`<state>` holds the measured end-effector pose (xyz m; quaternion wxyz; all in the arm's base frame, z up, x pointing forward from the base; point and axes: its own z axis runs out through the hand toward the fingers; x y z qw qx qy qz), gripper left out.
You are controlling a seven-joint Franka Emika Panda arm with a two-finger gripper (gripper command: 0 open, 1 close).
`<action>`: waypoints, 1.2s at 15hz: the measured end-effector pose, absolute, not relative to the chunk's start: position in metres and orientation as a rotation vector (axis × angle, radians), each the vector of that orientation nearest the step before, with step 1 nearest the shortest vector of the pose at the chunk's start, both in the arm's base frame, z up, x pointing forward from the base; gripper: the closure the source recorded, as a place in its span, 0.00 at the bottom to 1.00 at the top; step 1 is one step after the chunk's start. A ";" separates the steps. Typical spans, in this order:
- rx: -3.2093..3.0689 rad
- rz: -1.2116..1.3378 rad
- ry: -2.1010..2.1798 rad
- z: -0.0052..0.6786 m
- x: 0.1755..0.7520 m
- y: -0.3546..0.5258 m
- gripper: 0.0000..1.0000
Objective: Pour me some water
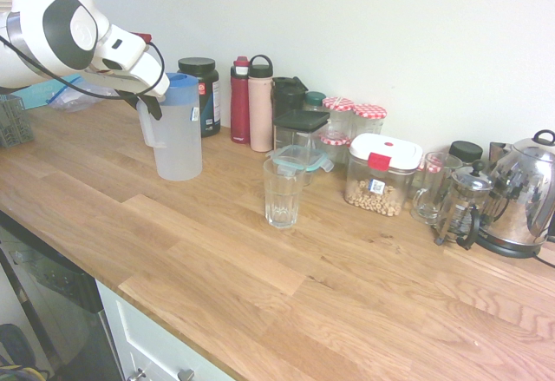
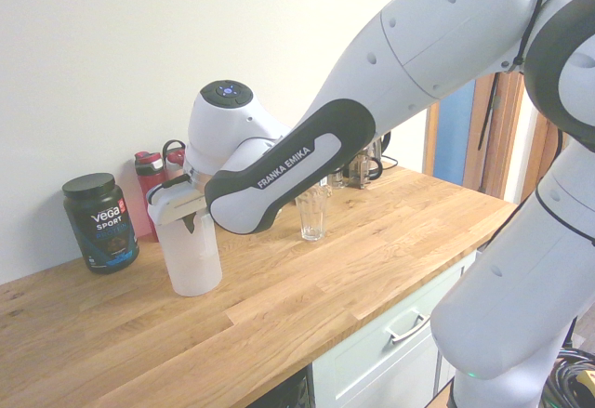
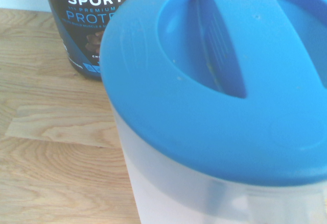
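First exterior view: the translucent water pitcher (image 1: 178, 138) with its blue lid (image 1: 180, 89) stands upright on the wooden countertop (image 1: 199, 251), and the gripper (image 1: 149, 103) sits at the pitcher's handle side, just under the lid; whether its fingers have closed on the handle I cannot tell. The empty drinking glass (image 1: 284, 192) stands near the pitcher, apart from it, toward the kettle (image 1: 525, 194). Behind the pitcher, against the wall, is the black Vega Sport protein tub (image 1: 202, 95), with a red bottle (image 1: 240, 101) and a pink bottle (image 1: 260, 105) beyond.
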<state>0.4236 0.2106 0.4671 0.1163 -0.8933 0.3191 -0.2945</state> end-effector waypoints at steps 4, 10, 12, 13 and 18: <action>-2.618 -0.856 0.936 0.466 0.422 0.214 1.00; -2.625 -0.836 0.958 0.474 0.409 0.210 1.00; -2.657 -0.826 0.955 0.487 0.388 0.201 1.00; -2.680 -0.828 0.951 0.493 0.375 0.191 1.00; -2.768 -0.756 0.927 0.522 0.316 0.105 1.00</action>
